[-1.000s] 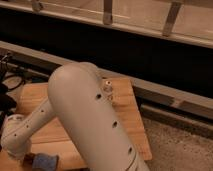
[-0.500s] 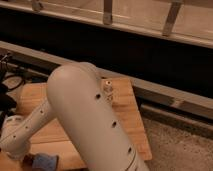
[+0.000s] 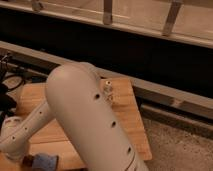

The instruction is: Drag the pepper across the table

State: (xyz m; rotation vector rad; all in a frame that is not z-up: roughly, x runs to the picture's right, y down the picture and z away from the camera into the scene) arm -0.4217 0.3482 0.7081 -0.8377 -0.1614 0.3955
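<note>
The light-brown plank table (image 3: 132,117) lies in the middle of the camera view, and my big white arm (image 3: 85,115) covers most of it. The forearm (image 3: 25,132) runs down to the bottom left corner. My gripper is past the frame's edge there and does not show. No pepper shows; it is hidden behind the arm or out of view. A blue object (image 3: 45,161) lies on the table at the bottom left, close to the forearm's end.
A small white object (image 3: 107,91) sits at the arm's edge near the table's far side. Dark cables and gear (image 3: 7,85) lie at the left. A dark wall with a ledge (image 3: 165,92) runs behind the table. Speckled floor (image 3: 180,147) is at the right.
</note>
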